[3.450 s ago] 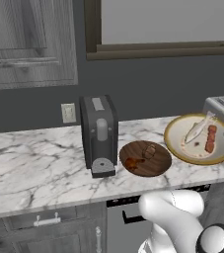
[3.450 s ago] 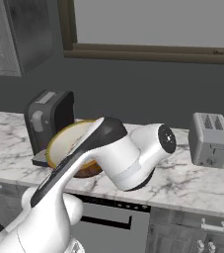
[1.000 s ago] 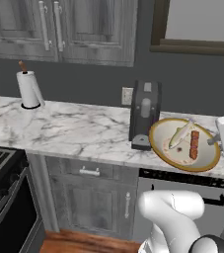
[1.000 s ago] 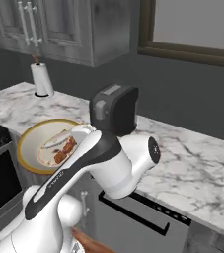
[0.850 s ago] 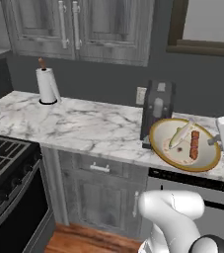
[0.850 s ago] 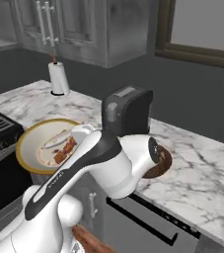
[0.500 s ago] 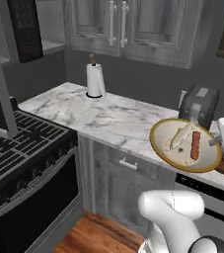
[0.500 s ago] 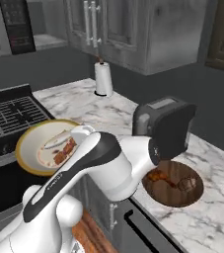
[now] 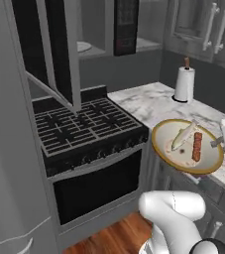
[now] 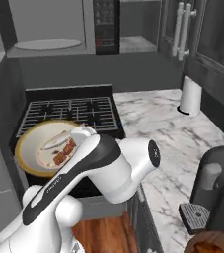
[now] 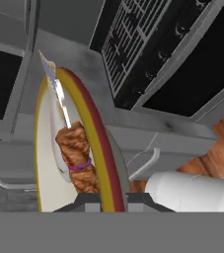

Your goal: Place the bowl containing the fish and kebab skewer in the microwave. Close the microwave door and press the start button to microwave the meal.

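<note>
Jaws pinch narrowly on the tan-yellow rim of the wide cream bowl, carried in air at the black stove's 3 o'clock. Tilting could spill the pale fish and reddish-brown skewer.

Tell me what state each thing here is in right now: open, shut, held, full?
microwave door: swung open.
microwave: cavity open, turntable bare.
bowl: held up in the air by its rim, level.
fish: lying in the bowl.
kebab skewer: lying in the bowl beside the fish.
gripper: jaws shut on the bowl's rim.
oven door: shut.
paper towel roll: standing upright on the counter.
</note>
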Tool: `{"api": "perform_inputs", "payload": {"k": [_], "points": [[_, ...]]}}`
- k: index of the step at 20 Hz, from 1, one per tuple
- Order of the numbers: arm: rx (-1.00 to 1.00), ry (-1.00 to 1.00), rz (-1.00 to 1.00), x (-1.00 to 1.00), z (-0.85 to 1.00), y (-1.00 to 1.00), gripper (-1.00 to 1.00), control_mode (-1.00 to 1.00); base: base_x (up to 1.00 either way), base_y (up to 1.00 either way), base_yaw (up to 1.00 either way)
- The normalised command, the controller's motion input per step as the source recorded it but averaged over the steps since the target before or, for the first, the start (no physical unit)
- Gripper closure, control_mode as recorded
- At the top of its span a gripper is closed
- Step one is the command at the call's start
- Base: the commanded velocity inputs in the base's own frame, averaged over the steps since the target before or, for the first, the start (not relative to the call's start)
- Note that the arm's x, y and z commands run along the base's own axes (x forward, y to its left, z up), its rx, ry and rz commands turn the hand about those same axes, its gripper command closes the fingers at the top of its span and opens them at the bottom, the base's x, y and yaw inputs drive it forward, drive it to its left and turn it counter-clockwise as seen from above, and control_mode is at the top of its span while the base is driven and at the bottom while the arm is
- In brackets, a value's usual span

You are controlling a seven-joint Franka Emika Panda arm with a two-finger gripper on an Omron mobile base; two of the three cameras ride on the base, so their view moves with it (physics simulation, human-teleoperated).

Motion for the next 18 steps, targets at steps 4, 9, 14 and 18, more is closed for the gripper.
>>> {"api": "perform_inputs", "payload": {"k": [4, 9, 14, 18], "points": [[0.0, 0.0, 0.0, 0.0, 0.0, 0.0, 1.0, 1.0, 0.78, 0.0, 0.64], [0.0, 0.0, 0.0, 0.0, 0.0, 0.0, 1.0, 1.0, 0.77, -0.12, 0.52], [0.0, 0.0, 0.0, 0.0, 0.0, 0.0, 1.0, 1.0, 0.53, -0.57, 0.34], [0.0, 0.0, 0.0, 0.0, 0.0, 0.0, 1.0, 1.0, 0.4, -0.66, 0.23]]}}
